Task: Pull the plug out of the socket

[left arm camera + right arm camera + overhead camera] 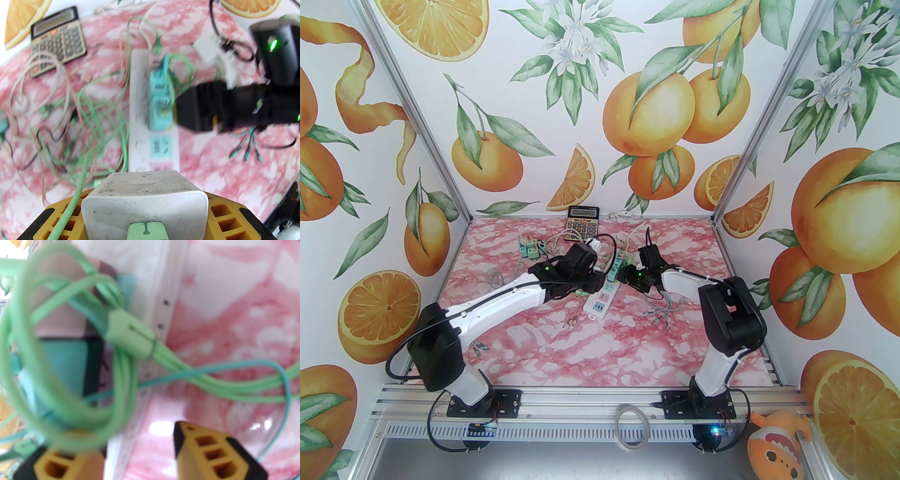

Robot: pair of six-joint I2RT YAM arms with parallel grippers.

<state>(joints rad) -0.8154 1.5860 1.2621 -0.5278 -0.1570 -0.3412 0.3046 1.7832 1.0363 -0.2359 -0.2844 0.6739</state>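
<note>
My left hand [144,211] is gripping a white charger plug [145,187], seemingly clear of the power strip [138,93]; my right hand [138,451] is hovering open over it.

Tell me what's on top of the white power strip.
Two teal adapters sit plugged into the power strip, green cables looping over them. Its near end is hidden behind the white charger only in my left wrist view.
</note>
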